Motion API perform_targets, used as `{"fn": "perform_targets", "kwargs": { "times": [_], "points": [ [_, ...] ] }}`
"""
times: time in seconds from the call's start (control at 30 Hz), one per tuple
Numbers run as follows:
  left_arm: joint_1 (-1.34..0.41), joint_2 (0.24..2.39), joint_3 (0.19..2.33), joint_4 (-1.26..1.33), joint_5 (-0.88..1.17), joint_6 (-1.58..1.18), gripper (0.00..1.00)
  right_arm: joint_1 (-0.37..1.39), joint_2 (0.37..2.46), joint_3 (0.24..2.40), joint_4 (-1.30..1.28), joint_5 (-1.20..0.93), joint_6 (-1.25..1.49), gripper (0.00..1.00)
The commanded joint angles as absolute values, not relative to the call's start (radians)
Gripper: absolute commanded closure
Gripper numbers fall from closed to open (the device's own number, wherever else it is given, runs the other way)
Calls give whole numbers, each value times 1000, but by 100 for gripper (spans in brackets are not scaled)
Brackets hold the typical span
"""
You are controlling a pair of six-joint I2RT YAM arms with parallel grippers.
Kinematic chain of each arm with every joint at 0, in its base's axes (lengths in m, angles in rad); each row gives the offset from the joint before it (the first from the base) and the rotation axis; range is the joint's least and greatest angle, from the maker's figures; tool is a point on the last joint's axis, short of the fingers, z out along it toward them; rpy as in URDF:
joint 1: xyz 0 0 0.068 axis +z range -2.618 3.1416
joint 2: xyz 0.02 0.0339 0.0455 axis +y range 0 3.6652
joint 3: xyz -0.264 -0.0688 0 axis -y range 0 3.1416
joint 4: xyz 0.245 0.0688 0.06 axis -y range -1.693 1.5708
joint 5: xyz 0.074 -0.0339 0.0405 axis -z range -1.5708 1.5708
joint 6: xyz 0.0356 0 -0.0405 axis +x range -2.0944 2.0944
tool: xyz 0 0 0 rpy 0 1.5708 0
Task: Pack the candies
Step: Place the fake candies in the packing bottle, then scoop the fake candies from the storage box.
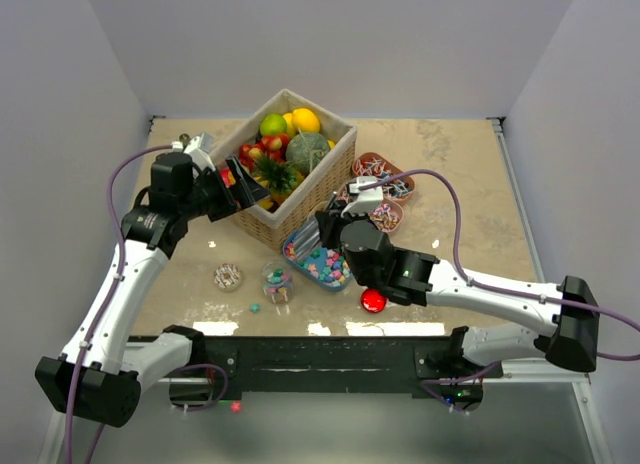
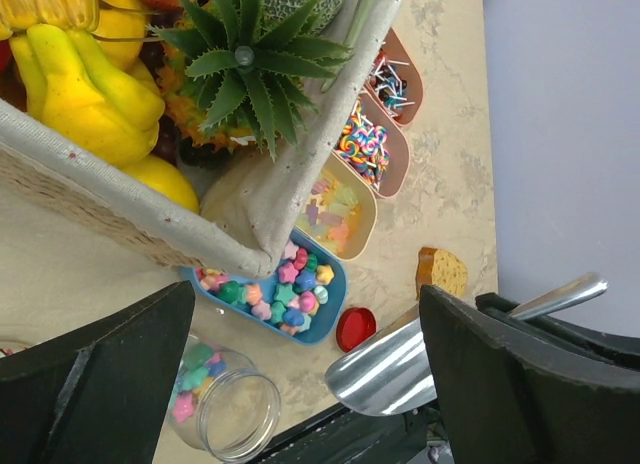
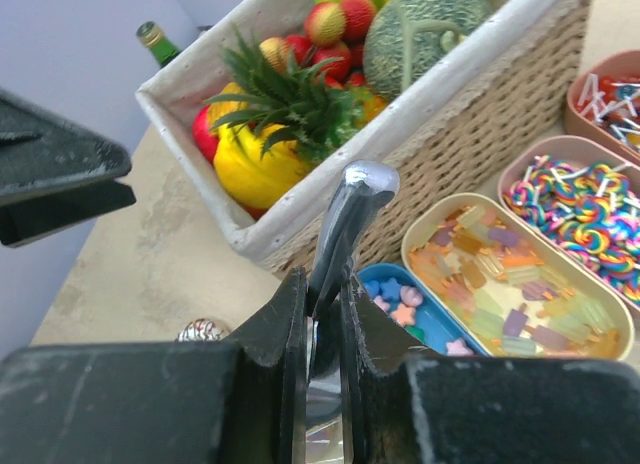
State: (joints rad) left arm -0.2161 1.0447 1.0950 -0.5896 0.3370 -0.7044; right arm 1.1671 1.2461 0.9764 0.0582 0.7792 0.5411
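Four shallow trays [image 2: 374, 216] lay beside the wicker basket [image 3: 470, 144]; the pastel star candies [image 2: 290, 289] sat in the blue tray [image 2: 335, 322], near the glass jar [image 2: 235, 414]. My right gripper [image 3: 322, 314] was clamped on the smooth metal scoop [image 2: 385, 369]; my left gripper [image 1: 238, 187] hung spread wide, holding nothing. I judged the scoop should skim low and level through the loose pieces, then tip slowly over the jar's round mouth.

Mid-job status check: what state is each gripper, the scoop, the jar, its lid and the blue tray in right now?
left gripper, open, holding nothing.
right gripper, shut on the scoop's handle.
scoop, held by its handle.
jar, upright, uncapped, partly filled with candies.
red lid, off the jar, lying on the table.
blue tray, holding candies.
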Motion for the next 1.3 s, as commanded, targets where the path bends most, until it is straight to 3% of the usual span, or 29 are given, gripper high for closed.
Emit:
{"fn": "perform_targets", "kwargs": {
  "times": [0.0,0.2,0.43,0.6,0.8,1.27],
  "points": [
    [-210,1042,1083,-535,393,-629,1,1128,1195,1006,3,870,618,100],
    [-235,1074,1084,-489,489,-569,2,999,1134,1000,-118,929,684,100],
    [-437,1199,1169,-456,413,-529,4,844,1098,1002,-242,1054,728,100],
    [-465,1304,1230,-423,416,-506,5,740,1170,1002,-278,1101,752,100],
    [-474,1371,1321,-471,394,-460,5,658,1293,992,-151,1143,643,100],
    [-471,1440,1434,-564,351,-408,5,632,1597,971,546,1072,-156,100]
  ]
}}
